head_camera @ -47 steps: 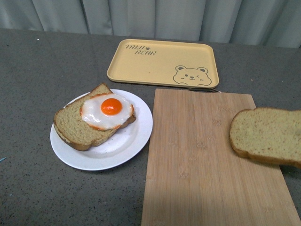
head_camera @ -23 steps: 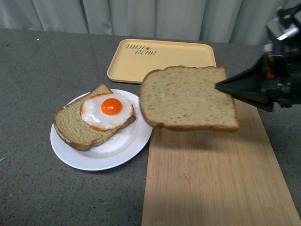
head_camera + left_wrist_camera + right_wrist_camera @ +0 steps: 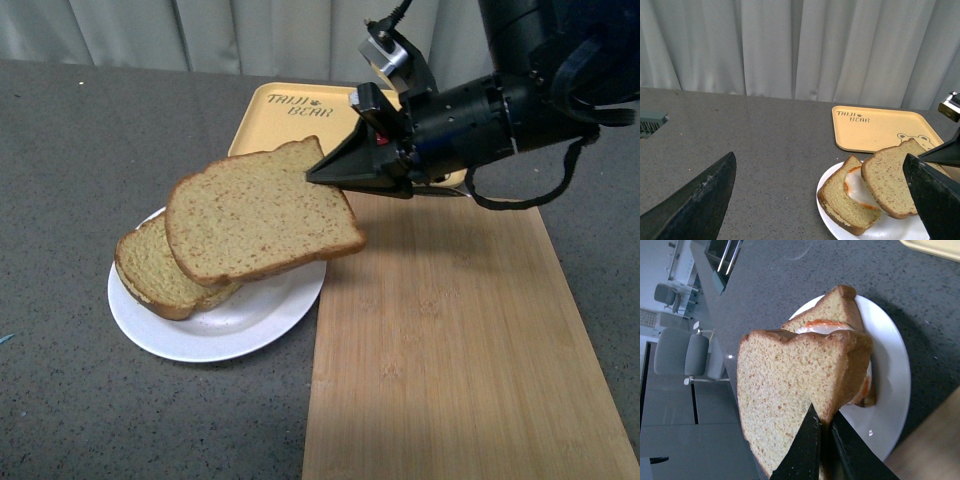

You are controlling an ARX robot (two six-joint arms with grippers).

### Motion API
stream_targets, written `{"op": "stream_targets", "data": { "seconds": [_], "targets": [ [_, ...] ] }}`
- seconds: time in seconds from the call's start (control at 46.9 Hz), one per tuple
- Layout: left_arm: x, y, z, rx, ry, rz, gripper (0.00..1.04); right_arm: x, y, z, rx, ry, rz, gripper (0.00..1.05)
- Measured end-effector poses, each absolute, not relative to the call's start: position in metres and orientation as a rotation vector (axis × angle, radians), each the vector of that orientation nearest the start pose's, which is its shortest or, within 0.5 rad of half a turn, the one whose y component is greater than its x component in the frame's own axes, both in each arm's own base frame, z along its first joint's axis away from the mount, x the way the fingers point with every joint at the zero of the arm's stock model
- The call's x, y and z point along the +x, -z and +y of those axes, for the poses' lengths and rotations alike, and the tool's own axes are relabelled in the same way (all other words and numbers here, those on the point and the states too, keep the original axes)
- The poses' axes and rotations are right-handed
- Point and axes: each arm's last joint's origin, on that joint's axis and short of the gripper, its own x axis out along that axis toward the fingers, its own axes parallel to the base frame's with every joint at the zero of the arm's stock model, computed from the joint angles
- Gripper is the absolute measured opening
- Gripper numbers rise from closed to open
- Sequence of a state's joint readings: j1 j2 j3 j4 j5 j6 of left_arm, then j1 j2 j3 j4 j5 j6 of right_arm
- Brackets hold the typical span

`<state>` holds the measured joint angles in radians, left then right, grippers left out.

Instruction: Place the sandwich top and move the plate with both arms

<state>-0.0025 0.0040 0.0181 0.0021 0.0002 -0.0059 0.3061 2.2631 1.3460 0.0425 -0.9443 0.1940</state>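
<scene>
The right pincer (image 3: pixel 318 176) is closed on the sandwich top (image 3: pixel 262 213), pinching its edge on the side toward the cutting board (image 3: pixel 450 330). The slice therefore reaches out from the pincer toward the robot's left and hangs tilted over the egg-bearing slice (image 3: pixel 150 272) on the plate (image 3: pixel 262 322). It sits a little shifted toward the board (whether its low edge already touches the egg, I cannot tell). In my judgement it must go slightly more left and down before release. The left pincer (image 3: pixel 818 157) is wide open, holds nothing, and hangs over the tabletop (image 3: pixel 80 400), apart from the plate.
</scene>
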Motion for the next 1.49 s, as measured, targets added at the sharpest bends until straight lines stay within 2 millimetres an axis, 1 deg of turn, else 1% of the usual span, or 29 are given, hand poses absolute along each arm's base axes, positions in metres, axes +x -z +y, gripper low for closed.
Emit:
{"op": "stream_targets", "data": {
  "seconds": [0.128,0.192,0.384,0.491,0.533,0.619,0.683,0.747,0.789,0.811,0.832,0.875,0.896,0.917,0.939,0.981,1.003,1.045,1.067,1.088,1.109,1.152,1.195,1.216,1.28,1.344,1.493],
  "targets": [
    [0.097,-0.17,0.0,-0.006,0.003,-0.016,0.98,0.425,-0.078,0.181,0.433,-1.131,1.006,0.01],
    [0.097,-0.17,0.0,-0.006,0.003,-0.016,0.98,0.428,-0.075,0.189,0.429,-1.141,1.018,0.01],
    [0.097,-0.17,0.0,-0.006,0.003,-0.016,0.98,0.437,-0.063,0.206,0.417,-1.135,1.053,0.01],
    [0.097,-0.17,0.0,-0.006,0.003,-0.016,0.98,0.442,-0.06,0.207,0.409,-1.112,1.045,0.02],
    [0.097,-0.17,0.0,-0.006,0.003,-0.016,0.98,0.443,-0.059,0.207,0.407,-1.098,1.041,0.07],
    [0.097,-0.17,0.0,-0.006,0.003,-0.016,0.98,0.445,-0.059,0.2,0.371,-1.03,1.0,0.29],
    [0.097,-0.17,0.0,-0.006,0.003,-0.016,0.98,0.441,-0.059,0.192,0.335,-0.993,0.973,0.41],
    [0.097,-0.17,0.0,-0.006,0.003,-0.016,0.98,0.437,-0.06,0.184,0.302,-0.954,0.959,0.57],
    [0.097,-0.17,0.0,-0.006,0.002,-0.017,0.98,0.438,-0.061,0.182,0.297,-0.951,0.951,0.66],
    [0.097,-0.17,0.0,-0.006,0.003,-0.016,0.98,0.438,-0.06,0.182,0.269,-0.92,0.925,0.68],
    [0.097,-0.17,0.0,-0.006,0.003,-0.016,0.98,0.436,-0.056,0.182,0.226,-0.875,0.877,0.66],
    [0.097,-0.17,0.0,-0.006,0.002,-0.016,0.98,0.435,-0.056,0.181,0.121,-0.747,0.712,0.61],
    [0.097,-0.17,0.0,-0.006,0.003,-0.016,0.98,0.434,-0.054,0.177,0.048,-0.601,0.619,0.58],
    [0.097,-0.17,0.0,-0.006,0.005,-0.016,0.98,0.429,-0.053,0.173,0.009,-0.5,0.543,0.54],
    [0.097,-0.17,0.0,-0.006,0.005,-0.016,0.98,0.426,-0.052,0.17,-0.005,-0.458,0.51,0.52],
    [0.097,-0.17,0.0,-0.006,0.002,-0.016,0.98,0.41,-0.053,0.157,-0.036,-0.298,0.377,0.45],
    [0.097,-0.17,0.0,-0.006,0.002,-0.016,0.98,0.406,-0.054,0.154,-0.041,-0.258,0.343,0.43],
    [0.097,-0.17,0.0,-0.006,0.002,-0.016,0.98,0.39,-0.062,0.138,-0.038,-0.134,0.22,0.36],
    [0.097,-0.17,0.0,-0.006,0.002,-0.016,0.98,0.386,-0.066,0.134,-0.035,-0.11,0.194,0.34],
    [0.097,-0.17,0.0,-0.006,0.0,-0.016,0.98,0.375,-0.077,0.123,-0.02,-0.059,0.123,0.29],
    [0.097,-0.17,0.0,-0.006,0.0,-0.016,0.98,0.369,-0.086,0.116,-0.009,-0.034,0.082,0.25],
    [0.097,-0.17,0.0,-0.006,0.0,-0.016,0.98,0.351,-0.111,0.097,0.014,-0.009,-0.014,0.15],
    [0.097,-0.17,0.0,-0.006,0.001,-0.016,0.98,0.336,-0.123,0.083,0.019,0.004,-0.045,0.06],
    [0.097,-0.17,0.0,-0.006,0.002,-0.016,0.98,0.327,-0.126,0.076,0.018,0.011,-0.043,0.01],
    [0.097,-0.17,0.0,-0.006,0.003,-0.016,0.98,0.303,-0.123,0.062,0.003,0.01,-0.002,0.01],
    [0.097,-0.17,0.0,-0.006,0.002,-0.016,0.98,0.282,-0.122,0.052,-0.004,-0.001,0.029,0.01],
    [0.097,-0.17,0.0,-0.006,0.002,-0.016,0.98,0.257,-0.132,0.041,-0.001,-0.011,0.013,0.01]
  ]
}}
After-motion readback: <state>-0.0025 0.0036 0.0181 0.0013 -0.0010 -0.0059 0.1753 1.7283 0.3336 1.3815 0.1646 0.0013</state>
